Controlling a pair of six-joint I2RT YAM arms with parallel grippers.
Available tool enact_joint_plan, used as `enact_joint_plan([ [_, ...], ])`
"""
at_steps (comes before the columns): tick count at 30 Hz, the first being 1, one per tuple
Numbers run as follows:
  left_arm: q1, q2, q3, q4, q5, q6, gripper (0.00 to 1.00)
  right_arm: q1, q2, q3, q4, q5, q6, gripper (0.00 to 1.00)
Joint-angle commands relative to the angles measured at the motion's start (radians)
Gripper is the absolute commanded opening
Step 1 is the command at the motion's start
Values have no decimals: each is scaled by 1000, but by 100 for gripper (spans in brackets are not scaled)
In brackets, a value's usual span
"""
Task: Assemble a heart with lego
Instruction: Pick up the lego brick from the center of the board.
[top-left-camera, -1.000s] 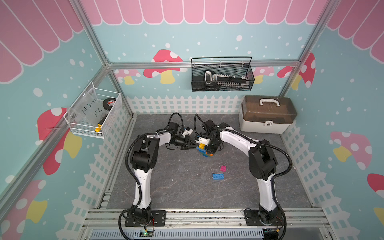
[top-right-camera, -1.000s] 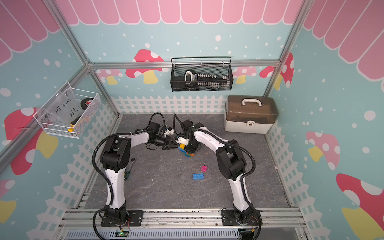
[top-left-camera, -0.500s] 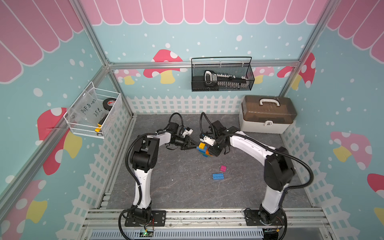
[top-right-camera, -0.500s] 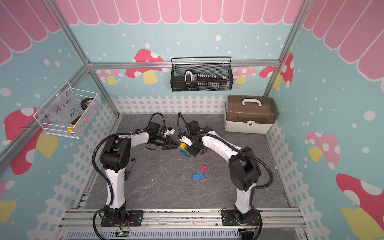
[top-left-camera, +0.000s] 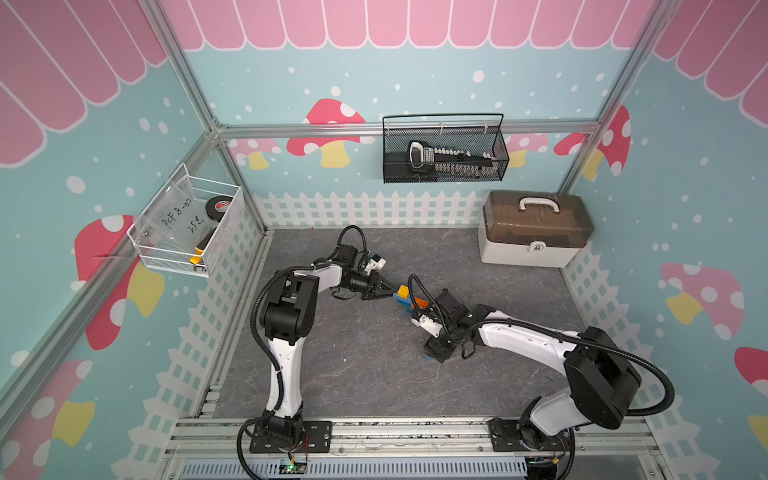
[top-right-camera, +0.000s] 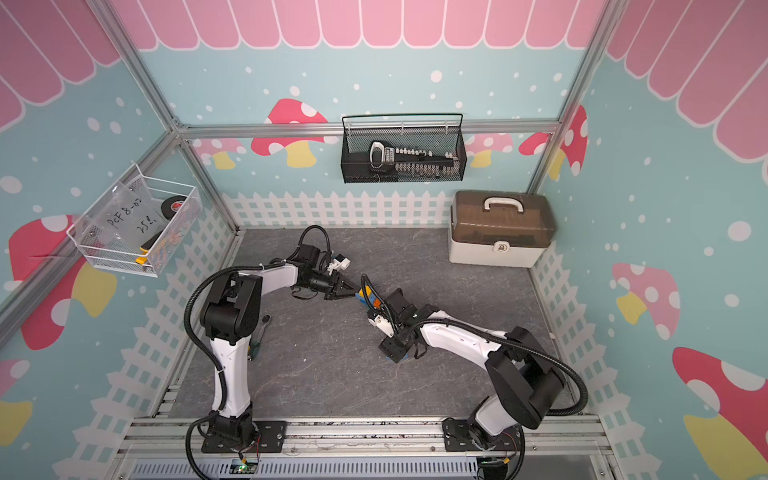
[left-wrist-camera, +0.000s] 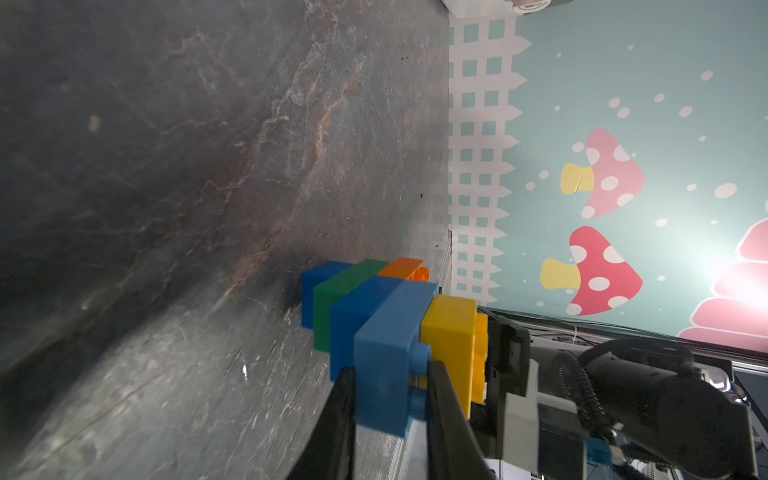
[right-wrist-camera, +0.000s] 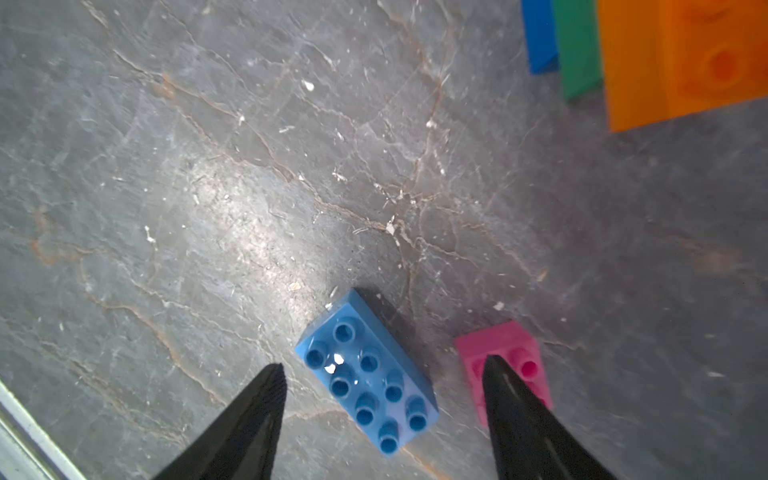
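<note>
Left fingers (left-wrist-camera: 334, 424): clamped on heart (left-wrist-camera: 374, 316).
Right fingers (right-wrist-camera: 253, 415): spread above blue brick (right-wrist-camera: 368, 374).
Blue brick: likely light, rigid, slick; pinch long sides.

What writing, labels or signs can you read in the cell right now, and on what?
"PCF 8-02" and "25 e.", handwritten, last characters unsure: clear bag in the white wire basket.
Label on the tool in the black mesh basket: too small to read.
Red label on the tape roll: blurred.
Padlock sign on the storage box: no words.
</note>
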Motion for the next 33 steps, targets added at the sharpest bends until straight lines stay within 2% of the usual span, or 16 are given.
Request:
enact_joint_plan([
  [1,2,16,-14,-49,-147,45,16,8,4,17,40,-39,39,78],
  [11,2,24,-8,-51,-150,48,16,8,93,55,-82,-59,76,84],
  [19,1,22,-10,-54,-153,50,16,8,3,-5,-118,-84,163,80],
  [28,1,20,-14,-53,-157,52,16,49,8,-14,-130,2,178,64],
  [33,1,21,-13,-54,-158,52,16,64,45,7,-143,62,166,61],
])
